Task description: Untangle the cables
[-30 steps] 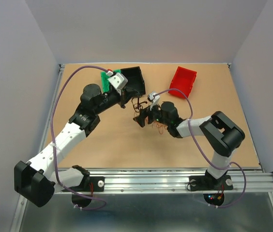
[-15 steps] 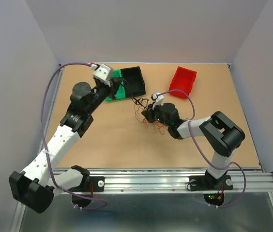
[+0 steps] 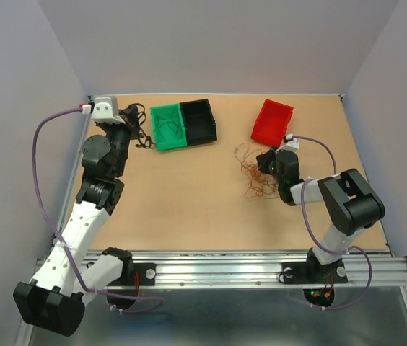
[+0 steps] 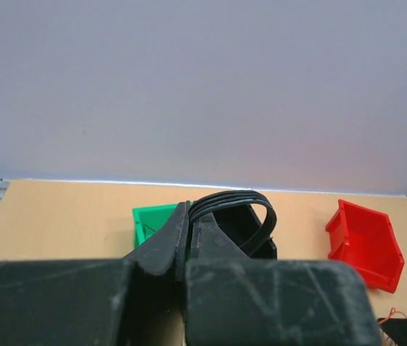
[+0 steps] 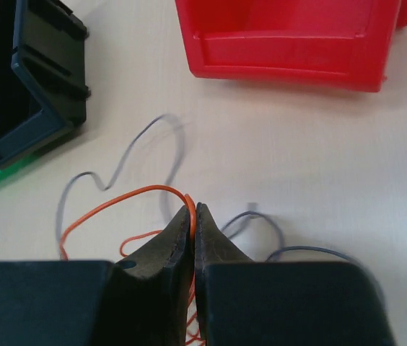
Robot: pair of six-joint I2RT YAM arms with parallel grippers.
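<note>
The table (image 3: pixel 189 209) is a flat brown board, closed in by pale smooth walls (image 3: pixel 218 43) on three sides and by a ribbed metal rail (image 3: pixel 247 263) along the near edge. The left gripper (image 4: pixel 187 216) hangs close to the far left corner, little room between it and the side wall. Its fingers are pressed together on a glossy black cable (image 4: pixel 250 202), which arches up from them in a tight loop of several strands. Just to its right, along the far edge, a green bin (image 3: pixel 167 127) and a black bin (image 3: pixel 198 121) stand touching each other, both boxy hard plastic with open tops. Thin dark strands show inside the green one. A wide bare stretch of board lies between the two arms. The right gripper (image 5: pixel 193 213) sits low near a red bin (image 3: pixel 272 121), its scuffed dark fingers clamped on a thin orange wire (image 5: pixel 117 198) that curves off to the left. Blurred grey strands curl on the board beyond it. A loose heap of wires (image 3: pixel 252 176), orange-red and brownish, lies just left of that gripper.
</note>
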